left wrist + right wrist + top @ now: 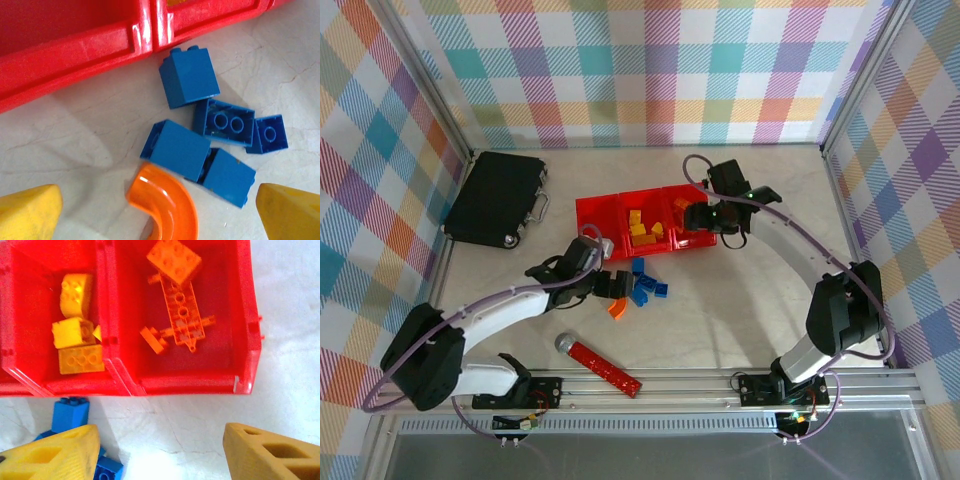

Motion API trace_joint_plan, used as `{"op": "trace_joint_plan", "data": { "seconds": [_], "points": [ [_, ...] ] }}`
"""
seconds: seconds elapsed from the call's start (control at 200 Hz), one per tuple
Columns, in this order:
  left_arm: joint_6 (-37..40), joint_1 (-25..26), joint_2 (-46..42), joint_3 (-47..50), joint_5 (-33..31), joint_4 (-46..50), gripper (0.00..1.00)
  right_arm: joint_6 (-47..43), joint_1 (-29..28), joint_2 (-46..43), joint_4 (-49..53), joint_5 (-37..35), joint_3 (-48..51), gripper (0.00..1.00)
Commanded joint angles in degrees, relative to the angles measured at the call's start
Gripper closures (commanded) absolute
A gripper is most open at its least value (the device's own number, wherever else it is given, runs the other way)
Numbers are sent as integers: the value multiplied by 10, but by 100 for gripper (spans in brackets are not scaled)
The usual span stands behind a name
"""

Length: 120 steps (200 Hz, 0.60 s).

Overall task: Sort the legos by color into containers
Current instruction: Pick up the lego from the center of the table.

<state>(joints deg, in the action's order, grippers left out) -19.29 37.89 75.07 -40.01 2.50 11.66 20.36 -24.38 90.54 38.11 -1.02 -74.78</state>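
Key relation: the blue legos [222, 122] and the curved orange lego [167, 205] are seen directly beneath the left claw [607, 284], between its spread fingers. The left arm is judged the nearer.
Long axis: the nearest blue brick is laid askew to the line between the fingers (a wrist turn may be called for).
Left claw: spread wide, nothing gripped.
Right claw [162, 452]: spread wide, nothing gripped, poised over the right bin.
Place: the loose pieces are found mid-desk, just on the near side of the containers [75, 50].
Looks: five glossy blue bricks, two shown hollow-side up. Yellow legos [75, 335] are sorted in the middle bin, orange legos [182, 310] in the right.
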Motion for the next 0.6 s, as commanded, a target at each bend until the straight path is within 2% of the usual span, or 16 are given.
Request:
{"op": "trace_joint_plan", "data": {
  "seconds": [0.0,0.18,0.455,0.595],
  "points": [
    [-49,11,25,-23,2,-1,4,17,2,-23,-17,0,22,33],
    [-123,26,46,-27,-6,-8,7,22,2,-33,-17,3,34,33],
    [-67,75,35,-51,-39,103,9,32,2,-68,-22,3,62,33],
    [-89,84,24,-44,-64,141,18,35,2,-79,-23,0,74,33]
  ]
}}
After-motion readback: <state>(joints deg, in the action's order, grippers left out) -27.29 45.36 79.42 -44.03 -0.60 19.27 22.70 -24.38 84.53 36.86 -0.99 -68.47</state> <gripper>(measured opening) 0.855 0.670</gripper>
